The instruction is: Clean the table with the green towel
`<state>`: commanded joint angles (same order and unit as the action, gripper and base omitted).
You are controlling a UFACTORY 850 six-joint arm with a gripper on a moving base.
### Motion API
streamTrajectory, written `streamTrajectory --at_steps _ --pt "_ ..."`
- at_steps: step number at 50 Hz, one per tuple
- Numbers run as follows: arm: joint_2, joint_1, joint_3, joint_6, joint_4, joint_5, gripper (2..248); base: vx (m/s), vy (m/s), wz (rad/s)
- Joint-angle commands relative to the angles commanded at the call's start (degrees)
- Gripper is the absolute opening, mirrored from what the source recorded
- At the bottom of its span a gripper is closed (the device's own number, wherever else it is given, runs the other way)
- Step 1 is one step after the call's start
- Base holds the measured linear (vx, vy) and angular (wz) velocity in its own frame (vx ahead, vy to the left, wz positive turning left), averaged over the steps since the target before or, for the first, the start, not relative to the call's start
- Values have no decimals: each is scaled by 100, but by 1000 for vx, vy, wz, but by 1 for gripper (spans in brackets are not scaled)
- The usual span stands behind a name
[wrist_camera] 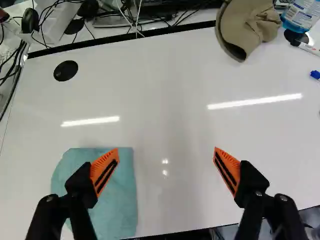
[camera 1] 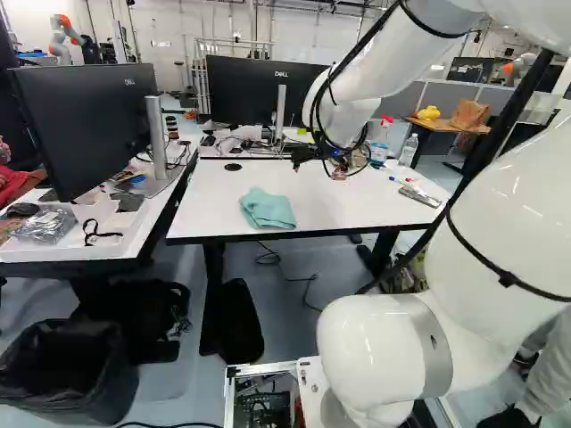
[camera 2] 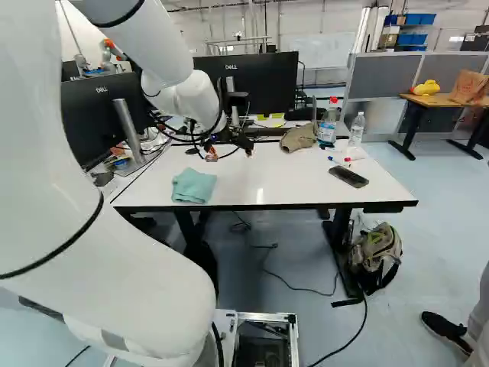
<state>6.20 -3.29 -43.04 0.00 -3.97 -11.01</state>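
- Clock places are read on the bench (camera 2: 260,170), seen from above, its far edge at 12.
- Nearest, on the floor: a black bin (camera 1: 71,379) well out beyond 8 o'clock in the left base view, and a backpack (camera 2: 377,256) under the bench at 4 in the right base view.
- The green towel (camera 2: 194,186) lies rumpled on the bench at 8 o'clock, close to the near edge.
- A dark phone (camera 2: 348,177) lies at 3, with markers (camera 2: 337,162) just beyond it.
- The jaws hang over the bench, released and spread wide, white bench top showing between the orange pads (wrist_camera: 104,172). One pad overlaps the towel in the wrist view, but the jaws are not gripping it.
- A round black disc (wrist_camera: 65,71) is set in the bench top at 11.
- A tan cap (camera 2: 298,138) sits toward 1 at the far side, beside a spray bottle (camera 2: 328,126) with blue liquid; a clear bottle (camera 2: 357,128) stands near that.
- Beyond the bench's far side, a black monitor (camera 2: 267,82) stands at 12.
- Farther off, toward 2, a yellow object (camera 2: 425,88) rests on a wooden table (camera 2: 437,100).
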Motion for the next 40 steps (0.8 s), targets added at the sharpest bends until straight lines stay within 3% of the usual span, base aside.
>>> streamTrajectory --at_steps 40 --pt "94 31 364 0 38 583 247 0 0 0"
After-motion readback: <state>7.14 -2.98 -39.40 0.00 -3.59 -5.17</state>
